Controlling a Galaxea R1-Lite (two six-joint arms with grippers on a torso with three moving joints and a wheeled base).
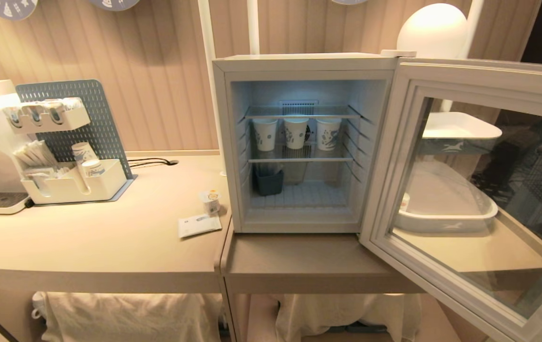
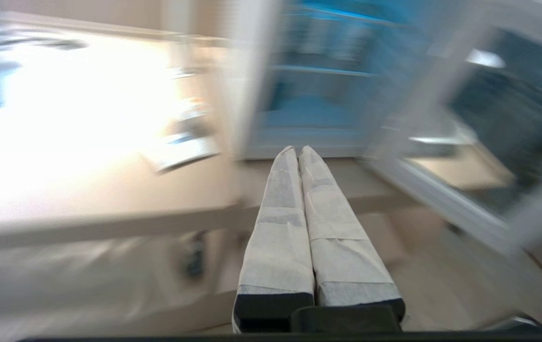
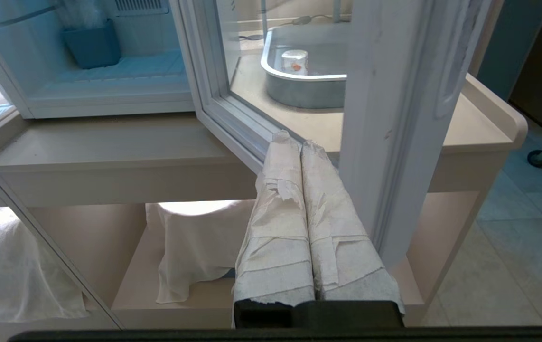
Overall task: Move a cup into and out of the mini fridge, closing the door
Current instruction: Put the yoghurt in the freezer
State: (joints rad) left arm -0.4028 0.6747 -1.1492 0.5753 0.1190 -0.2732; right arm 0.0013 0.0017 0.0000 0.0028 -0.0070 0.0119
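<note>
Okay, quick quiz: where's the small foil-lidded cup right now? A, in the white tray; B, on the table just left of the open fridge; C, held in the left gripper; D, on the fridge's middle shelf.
B: the cup stands on the table beside the mini fridge.

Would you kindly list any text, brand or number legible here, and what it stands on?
None reads clearly.
Cup lid: an orange-yellow mark, no letters legible.
White card on the table: small print, too small.
Paper cups in the fridge: blue patterns only.
Tub seen through the door: orange print, unreadable.
</note>
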